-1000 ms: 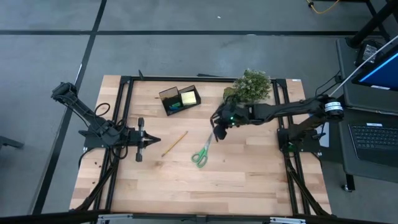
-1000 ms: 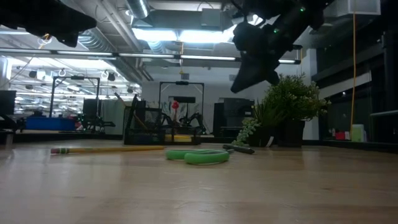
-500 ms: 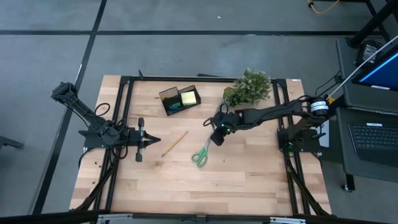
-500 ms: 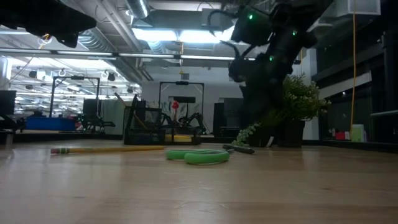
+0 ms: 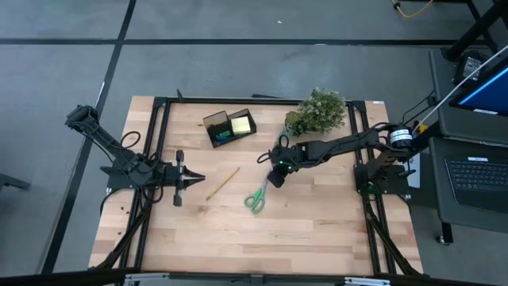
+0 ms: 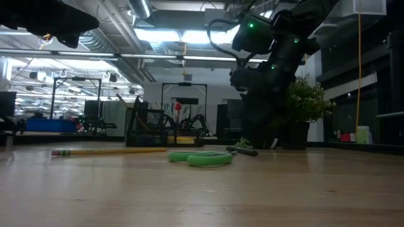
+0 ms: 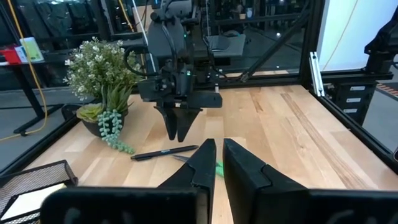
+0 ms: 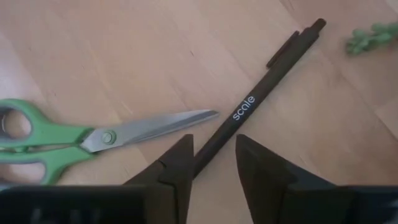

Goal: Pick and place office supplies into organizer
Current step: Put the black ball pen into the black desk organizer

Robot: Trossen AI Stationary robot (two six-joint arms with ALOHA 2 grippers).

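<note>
**Right wrist view: fingers astride the pen, not closed on it**

Right wrist view: my right gripper [image 8: 211,163] is low over the wooden table [image 8: 124,50]. Its two dark fingers [image 8: 176,163] are parted, and the lower end of the black pen [image 8: 252,106] runs into the gap between them. Fingers released; nothing held. The pen lies flat, white lettering on the barrel. The green-handled scissors [image 8: 93,138] lie just beside it, blade tips nearly touching the barrel. A sprig of the plant [image 8: 372,36] shows past the pen's far end.

High view: right gripper [image 5: 278,171] sits near table centre, arm stretched in from the right edge. Scissors [image 5: 257,195] lie just in front of it, handles away from the gripper. The wooden pencil [image 5: 223,183] lies apart, between the scissors and my left gripper [image 5: 193,179]. The organizer [image 5: 225,127] stands toward the back edge, well apart from the pen; the yellow sticky-note pad [image 5: 242,123] sits in its right-hand compartment, and something green and blue lies in the left one, too small to tell.

Left wrist view: left gripper [image 7: 216,155] waits at the left side, fingers nearly together with a thin gap, empty.

Low view: right gripper [image 6: 255,126] is down at the tabletop beside the plant [image 6: 303,104].
</note>
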